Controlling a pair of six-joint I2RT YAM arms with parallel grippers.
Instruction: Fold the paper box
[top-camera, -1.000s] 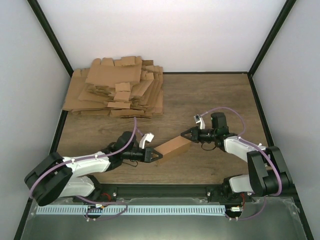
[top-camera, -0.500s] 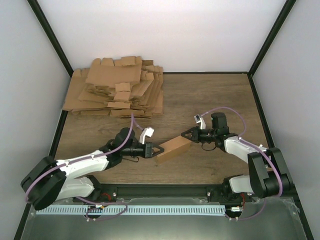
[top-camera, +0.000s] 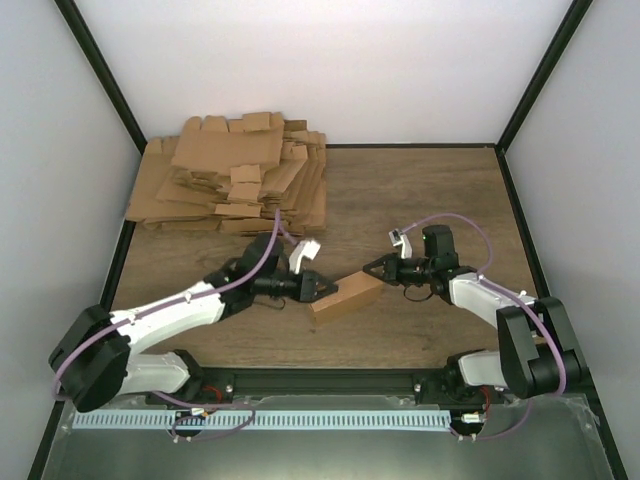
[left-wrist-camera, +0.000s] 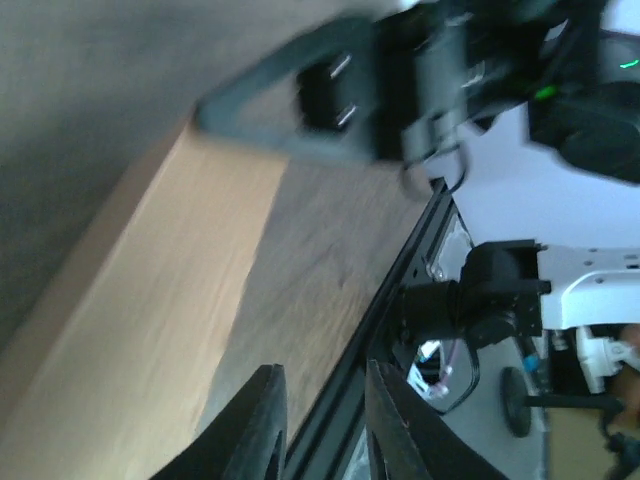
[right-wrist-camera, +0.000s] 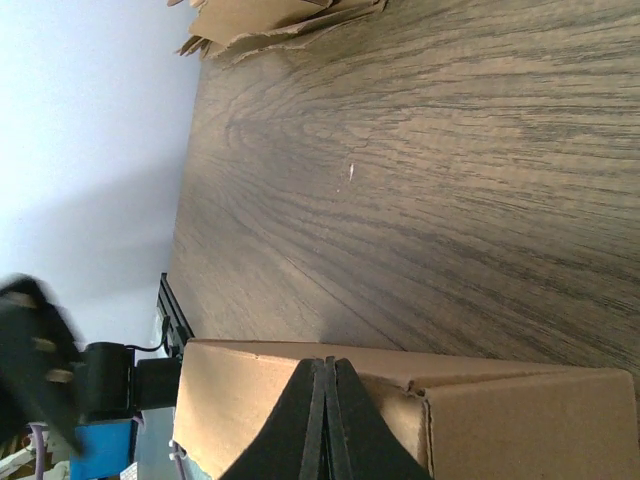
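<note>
Paper box (top-camera: 347, 294) lies apart from cardboard pile (top-camera: 230, 180) (right gripper (top-camera: 368, 268) apparently touching)

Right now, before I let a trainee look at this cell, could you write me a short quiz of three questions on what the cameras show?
1. True or false: the paper box lies on top of the pile of flat blanks.
2. Choose one: the jaws of the right arm are A) wide open, B) shut, C) out of every view.
3. Short answer: which arm's jaws show a gap between them?

Key: 1 false, the box lies apart from the pile, between the two arms; 2 B; 3 the left arm.
</note>
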